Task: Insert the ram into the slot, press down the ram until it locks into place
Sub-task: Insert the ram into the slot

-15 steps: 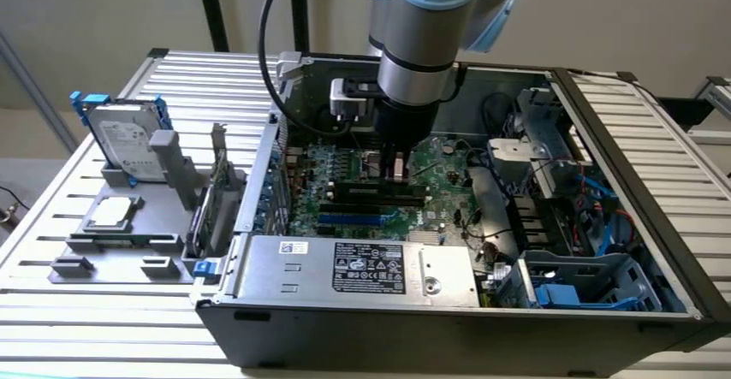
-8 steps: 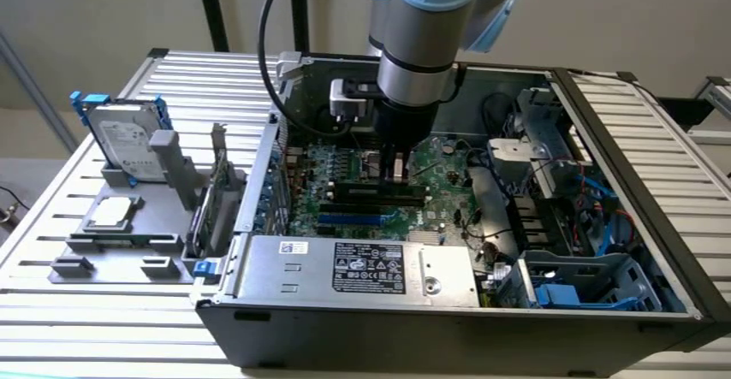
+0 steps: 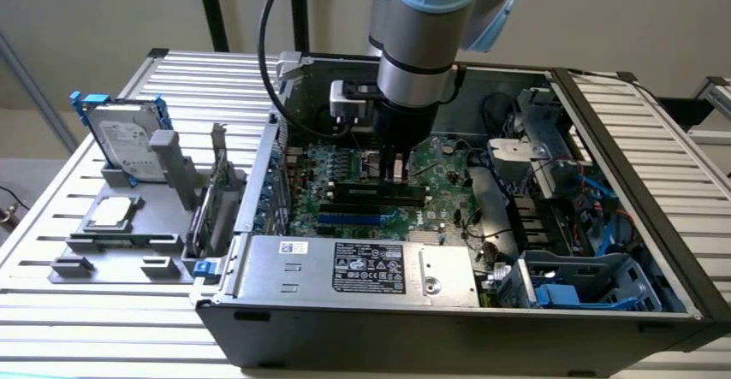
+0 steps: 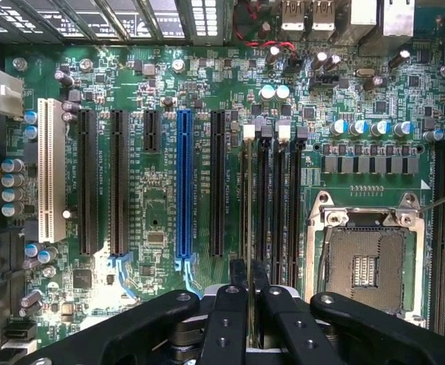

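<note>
Gripper (image 4: pixel 249 278) jaws clamped on thin green RAM stick w/ dark chips (image 4: pixel 250 213), held edge-on btwn jaws, over long black plastic mem slot (image 4: pixel 245 182).

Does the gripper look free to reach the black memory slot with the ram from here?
Likely yes. The gripper, shut on the ram, hangs right above the slot inside the open case; nothing shows between them.
</note>
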`<state>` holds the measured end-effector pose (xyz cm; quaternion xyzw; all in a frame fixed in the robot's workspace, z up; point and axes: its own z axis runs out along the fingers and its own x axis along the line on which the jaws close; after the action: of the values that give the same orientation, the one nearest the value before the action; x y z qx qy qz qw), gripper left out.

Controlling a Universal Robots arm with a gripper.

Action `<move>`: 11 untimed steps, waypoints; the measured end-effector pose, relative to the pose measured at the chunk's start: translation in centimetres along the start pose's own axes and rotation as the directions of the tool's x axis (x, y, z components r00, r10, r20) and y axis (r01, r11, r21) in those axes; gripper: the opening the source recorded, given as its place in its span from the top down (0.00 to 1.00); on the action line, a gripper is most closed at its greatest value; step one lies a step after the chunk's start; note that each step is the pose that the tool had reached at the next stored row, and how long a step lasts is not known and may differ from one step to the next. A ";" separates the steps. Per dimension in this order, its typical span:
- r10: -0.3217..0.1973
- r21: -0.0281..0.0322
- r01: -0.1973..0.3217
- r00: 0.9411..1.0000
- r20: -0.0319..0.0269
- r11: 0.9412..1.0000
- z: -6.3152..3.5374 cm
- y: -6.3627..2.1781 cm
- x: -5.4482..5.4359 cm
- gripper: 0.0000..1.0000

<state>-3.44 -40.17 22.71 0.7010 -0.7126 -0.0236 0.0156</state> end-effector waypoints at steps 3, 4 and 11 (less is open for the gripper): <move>0.000 0.000 0.000 1.000 0.000 1.000 0.06 0.00 0.0 0.87; 0.000 0.000 0.000 1.000 0.000 1.000 0.08 0.00 0.0 0.87; 0.000 0.000 0.000 1.000 0.000 1.000 0.25 -0.01 0.0 0.87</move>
<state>-3.44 -40.13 22.45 0.7010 -0.7126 -0.0236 0.0155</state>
